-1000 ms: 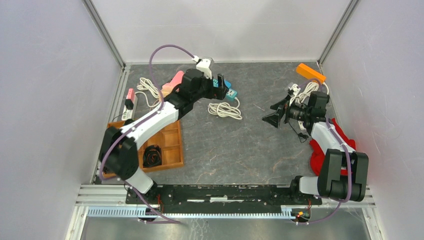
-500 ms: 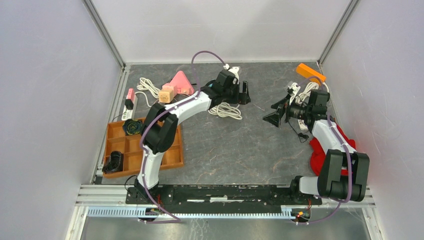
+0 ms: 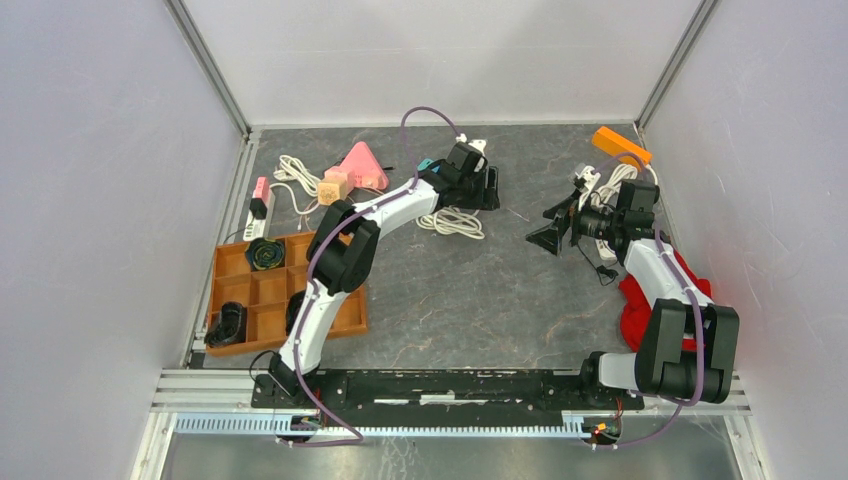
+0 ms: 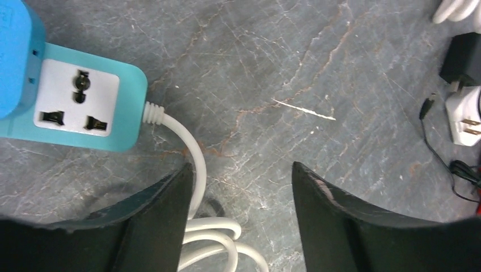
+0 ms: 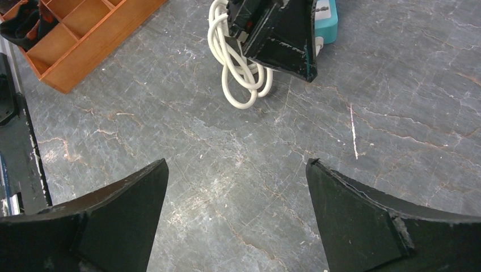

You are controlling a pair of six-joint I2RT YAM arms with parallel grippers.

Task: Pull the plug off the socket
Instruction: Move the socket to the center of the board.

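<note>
Left fingers [image 4: 153, 226] parted, empty, over white cord [image 4: 195, 170] by teal socket strip [image 4: 129, 107]. My right fingers [image 5: 368, 221] wide, empty. Likely approach step; next: reach blue plug [image 4: 14, 56].

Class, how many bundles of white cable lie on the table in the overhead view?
3: a bundle back left beside the pink wedge; another centre, by the left gripper; a third back right near the orange block. More may be hidden.
</note>
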